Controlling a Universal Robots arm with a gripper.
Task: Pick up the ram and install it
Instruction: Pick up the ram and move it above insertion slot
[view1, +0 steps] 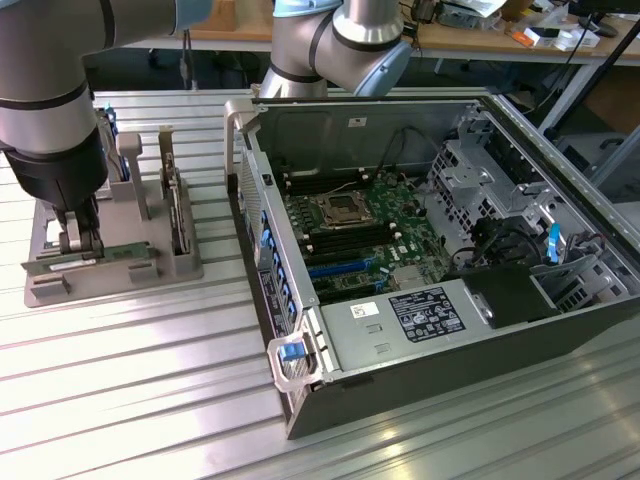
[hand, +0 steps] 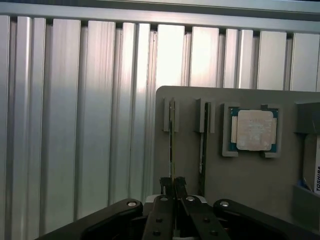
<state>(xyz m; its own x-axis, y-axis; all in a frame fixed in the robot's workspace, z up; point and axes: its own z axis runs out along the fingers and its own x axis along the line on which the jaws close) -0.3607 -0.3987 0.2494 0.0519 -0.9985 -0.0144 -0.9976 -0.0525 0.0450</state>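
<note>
The ram is held on its thin edge just above a slot of the grey holder, and my gripper is shut on it, its two black fingers pinching the middle of its length. In the exterior view my gripper hangs over the holder at the exterior view's left, with the green ram running sideways below the fingers. A second, alike stick stands in the slot beside the gripped one, apart from the fingers.
A square silver CPU chip lies in its recess on the holder, and a hard drive stands past it. The open computer case lies at the exterior view's right, its motherboard exposed. The ribbed aluminium table carries everything.
</note>
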